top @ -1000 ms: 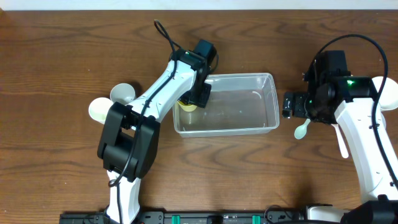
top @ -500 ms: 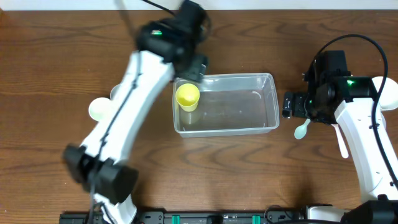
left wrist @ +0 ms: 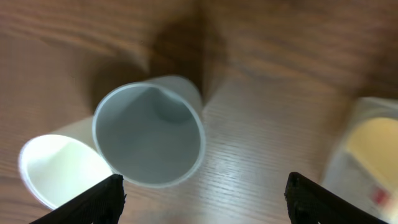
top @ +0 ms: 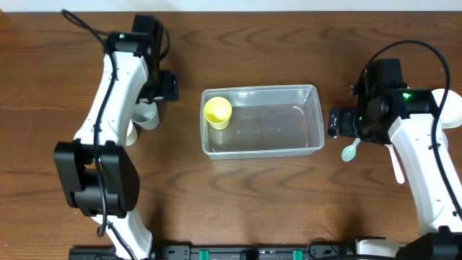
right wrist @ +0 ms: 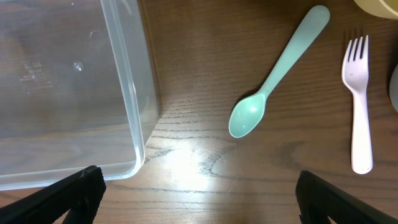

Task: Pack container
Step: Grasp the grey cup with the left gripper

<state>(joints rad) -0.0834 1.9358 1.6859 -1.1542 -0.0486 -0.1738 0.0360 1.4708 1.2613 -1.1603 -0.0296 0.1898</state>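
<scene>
The left arm reaches toward the far-left corner of the brown wooden table (top: 238, 206); the left gripper (left wrist: 205, 190) is spread wide and empty above a pale grey plastic cup (left wrist: 149, 134). The right gripper (right wrist: 199, 183), equally wide and empty, hangs near the right edge. The clear rectangular plastic container (top: 278, 128) lies mid-table, mouth upward, long axis parallel to the far edge.
</scene>
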